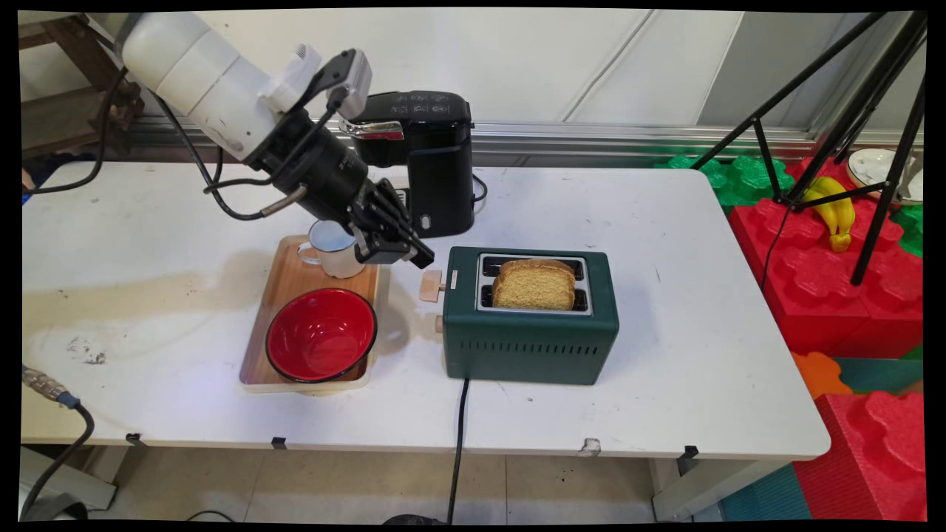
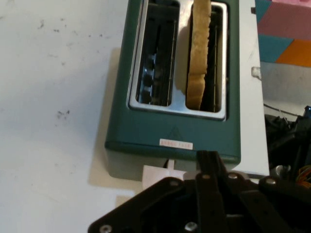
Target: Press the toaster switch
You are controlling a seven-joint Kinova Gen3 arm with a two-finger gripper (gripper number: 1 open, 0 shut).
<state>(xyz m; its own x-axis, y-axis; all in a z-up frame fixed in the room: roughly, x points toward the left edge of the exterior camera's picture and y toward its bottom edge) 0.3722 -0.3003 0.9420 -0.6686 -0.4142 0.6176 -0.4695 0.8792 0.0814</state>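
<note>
White table carries a wooden tray at left-centre, a green toaster just right of it, and a black coffee machine behind them.

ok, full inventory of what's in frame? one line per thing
toaster: 1, dark green, table centre, wooden lever facing the hand
bread slice: 1, golden brown, upright in one toaster slot; other slot empty
wooden tray: 1, light wood, left of toaster
bowl: 1, red with black rim, near end of tray
mug: 1, white, far end of tray
coffee machine: 1, black, behind tray
table: 1, white
bananas: 1 bunch, yellow, on red foam blocks right of table
tripod: 1, black, right
hand: 1, black, just left of toaster lever, over tray's far end
</note>
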